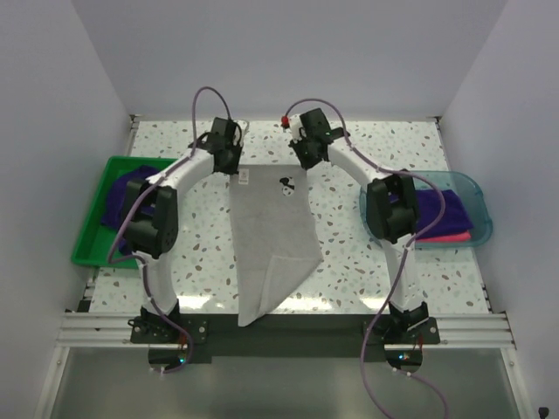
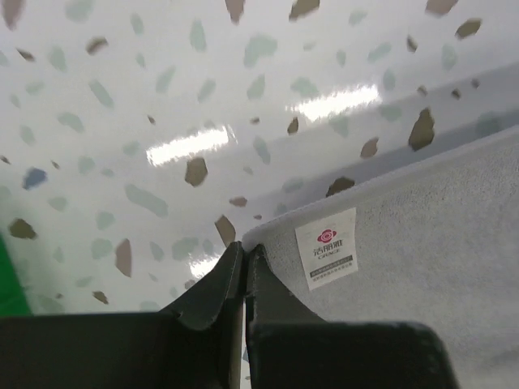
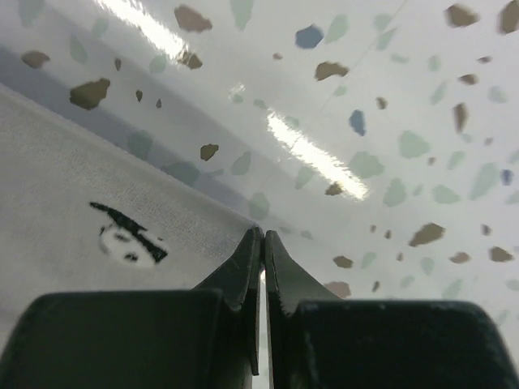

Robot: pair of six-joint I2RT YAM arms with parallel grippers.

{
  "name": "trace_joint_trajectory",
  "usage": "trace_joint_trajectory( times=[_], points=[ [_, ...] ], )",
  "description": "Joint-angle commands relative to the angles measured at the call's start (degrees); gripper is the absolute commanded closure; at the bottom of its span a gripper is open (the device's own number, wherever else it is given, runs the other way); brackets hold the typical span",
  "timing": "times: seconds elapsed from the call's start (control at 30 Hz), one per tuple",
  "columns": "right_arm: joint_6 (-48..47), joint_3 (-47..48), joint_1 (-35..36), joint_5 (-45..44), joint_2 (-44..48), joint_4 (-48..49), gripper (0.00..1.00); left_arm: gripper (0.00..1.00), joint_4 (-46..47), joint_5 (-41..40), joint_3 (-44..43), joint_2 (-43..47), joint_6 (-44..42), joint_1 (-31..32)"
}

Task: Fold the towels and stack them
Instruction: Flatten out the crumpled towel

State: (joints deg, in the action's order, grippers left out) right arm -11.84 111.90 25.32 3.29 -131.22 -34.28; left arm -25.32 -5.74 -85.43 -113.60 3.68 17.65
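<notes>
We read a white sewn label (image 2: 326, 247) on the grey towel (image 2: 438, 243), just right of the left claw (image 2: 245, 251). It carries a round red logo over lines of print too small for us to make out. Just left of the right claw (image 3: 263, 235), a black-and-white motif (image 3: 128, 235) is printed on the same cloth; we cannot tell what it depicts.

The left claw is pressed together, pinching the towel's far left corner. The right claw is likewise pressed together, nipping the far right corner at its edge. From both claws the towel runs back toward the arm bases, its far edge held up off the speckled surface (image 1: 349, 262) and its near end folded over.

Out beyond the left claw, purple towels (image 1: 122, 196) lie in a green bin (image 1: 87, 236). Out beyond the right claw, a dark purple towel (image 1: 441, 205) and a pink towel (image 1: 450, 236) lie in a teal tray (image 1: 476, 196).
</notes>
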Motion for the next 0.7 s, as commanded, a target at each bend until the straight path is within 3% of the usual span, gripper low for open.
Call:
trace_joint_trajectory(
  times=[0.0,0.27,0.67],
  points=[
    [-0.12,4.56,-0.98,-6.44,11.15,2.29,1.00,1.00,1.07,-2.17,-7.37,5.93,-5.25,-0.95],
    [0.76,2.98,-0.98,-6.11,25.64,6.86,1.00,1.00,3.95,1.34,-12.92,19.28,-10.53,-0.25],
    [-0.47,-13.27,-0.89,10.85,56.14,4.49,1.00,1.00,8.45,12.67,3.77,51.62,-15.72,3.35]
  ],
)
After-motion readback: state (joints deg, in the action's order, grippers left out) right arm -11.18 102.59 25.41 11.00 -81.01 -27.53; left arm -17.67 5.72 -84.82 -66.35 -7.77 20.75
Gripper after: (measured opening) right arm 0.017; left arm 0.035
